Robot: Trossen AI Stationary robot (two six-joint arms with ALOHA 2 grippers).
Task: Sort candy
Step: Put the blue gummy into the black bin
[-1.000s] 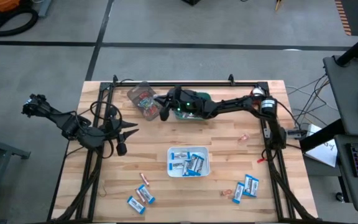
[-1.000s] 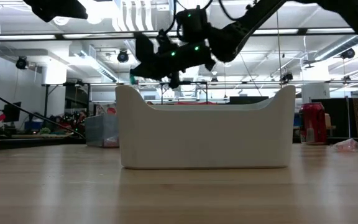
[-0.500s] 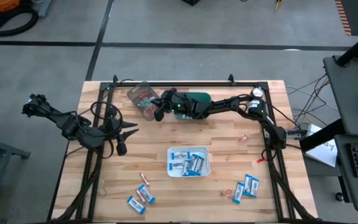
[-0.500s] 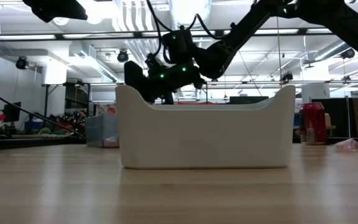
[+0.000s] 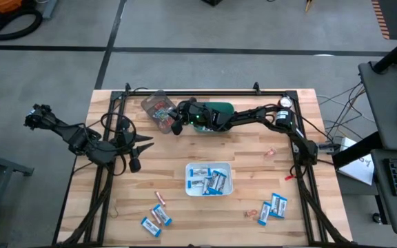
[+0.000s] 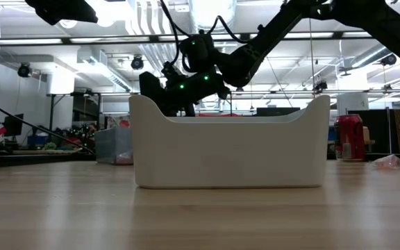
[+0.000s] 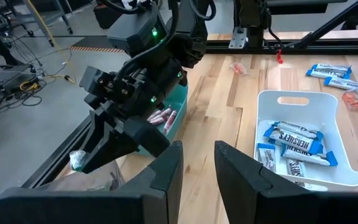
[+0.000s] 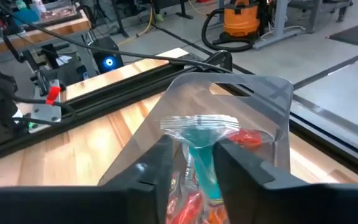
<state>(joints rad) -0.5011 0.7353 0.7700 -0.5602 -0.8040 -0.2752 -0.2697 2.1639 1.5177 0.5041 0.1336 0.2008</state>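
Note:
My right gripper (image 5: 176, 126) reaches to the far left-centre of the table, over the near edge of a clear bin (image 5: 156, 109) that holds red-orange candy. Its fingers stand apart, and a teal candy in a clear twisted wrapper (image 8: 204, 168) sits between them; it also shows at the fingertips in the left wrist view (image 7: 76, 160). A teal bin (image 5: 219, 108) with pinkish sticks (image 7: 161, 116) lies under the arm. The white bin (image 5: 188, 180) holds blue-and-white packets. At the table's left, my left gripper (image 5: 147, 145) waits, open and with nothing between its fingers. My right gripper has the teal candy between its parted fingers, which point nearly level toward the clear bin. I cannot tell whether either finger touches the wrapper. The candy stands upright above the bin's opening, its fanned wrapper end (image 8: 199, 124) uppermost.
Loose blue-and-white packets and small red pieces lie near the front left (image 5: 157, 217) and front right (image 5: 274, 204). One pink piece lies at the right (image 5: 269, 152). A red can (image 6: 349, 135) stands beyond the white bin. A black frame rail (image 5: 205, 93) runs along the far edge.
My right gripper has sunk and moved a little toward the table's left, still over the clear bin's near edge. It has stayed there for the last half second.

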